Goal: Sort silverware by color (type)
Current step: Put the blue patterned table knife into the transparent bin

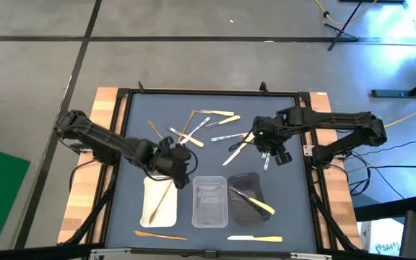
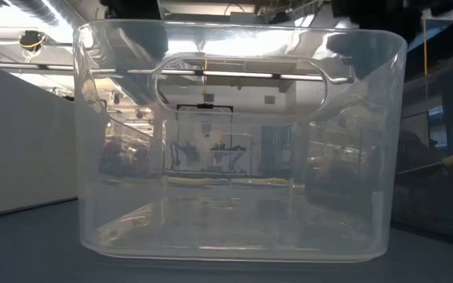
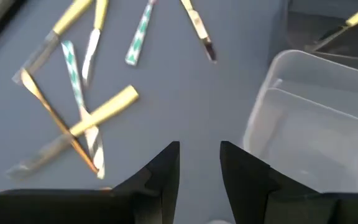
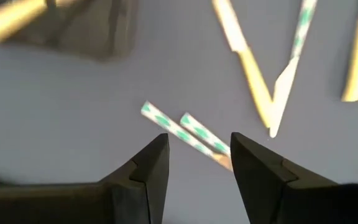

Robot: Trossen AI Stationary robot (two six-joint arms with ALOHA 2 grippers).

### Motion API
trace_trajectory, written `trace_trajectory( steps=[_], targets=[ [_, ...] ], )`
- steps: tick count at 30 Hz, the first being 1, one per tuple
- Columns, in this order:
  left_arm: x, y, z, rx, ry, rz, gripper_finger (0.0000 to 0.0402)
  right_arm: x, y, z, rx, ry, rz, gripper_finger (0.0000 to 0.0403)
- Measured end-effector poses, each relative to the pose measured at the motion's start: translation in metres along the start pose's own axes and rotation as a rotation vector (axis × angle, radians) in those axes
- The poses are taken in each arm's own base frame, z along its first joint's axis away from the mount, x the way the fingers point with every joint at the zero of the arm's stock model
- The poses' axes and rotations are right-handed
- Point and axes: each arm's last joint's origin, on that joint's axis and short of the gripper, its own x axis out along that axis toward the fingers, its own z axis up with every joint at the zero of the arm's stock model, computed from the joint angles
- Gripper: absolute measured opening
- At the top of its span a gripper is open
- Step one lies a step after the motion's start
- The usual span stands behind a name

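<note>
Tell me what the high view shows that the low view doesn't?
Only the high view clearly shows both arms, the left claw and right claw, both open, the utensils scattered on the mat, the white tray and the black tray. Only the low view shows the room's ceiling. Both show the clear tray.

The dark blue-grey desk [image 1: 280, 108] carries three trays in a row, white [image 1: 161, 204], clear [image 1: 209, 201], and black [image 1: 250, 198], with loose silverware [image 1: 193, 130] scattered beyond and before them.
</note>
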Motion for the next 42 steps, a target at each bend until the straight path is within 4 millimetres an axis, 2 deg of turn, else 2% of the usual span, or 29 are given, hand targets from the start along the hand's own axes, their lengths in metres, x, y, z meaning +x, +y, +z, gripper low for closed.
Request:
trace_trajectory(
  steps=[11, 16, 30, 42],
  targets=[
    [0.005, 0.037, 0.021, 0.081, 0.006, 0.022, 0.0109, 0.066, -0.015, -0.023, -0.092, 0.056, -0.013, 0.0159],
    [0.009, 0.046, 0.026, 0.111, 0.03, 0.008, 0.0109, 0.089, -0.018, -0.034, -0.084, 0.13, -0.127, 0.0159],
    [0.013, 0.056, 0.03, 0.107, 0.035, 0.025, 0.0109, 0.127, -0.011, -0.051, -0.209, 0.156, -0.148, 0.0159],
    [0.013, 0.055, 0.03, 0.107, 0.035, 0.025, 0.0109, 0.147, -0.007, -0.06, -0.238, 0.141, -0.163, 0.0159]
  ],
)
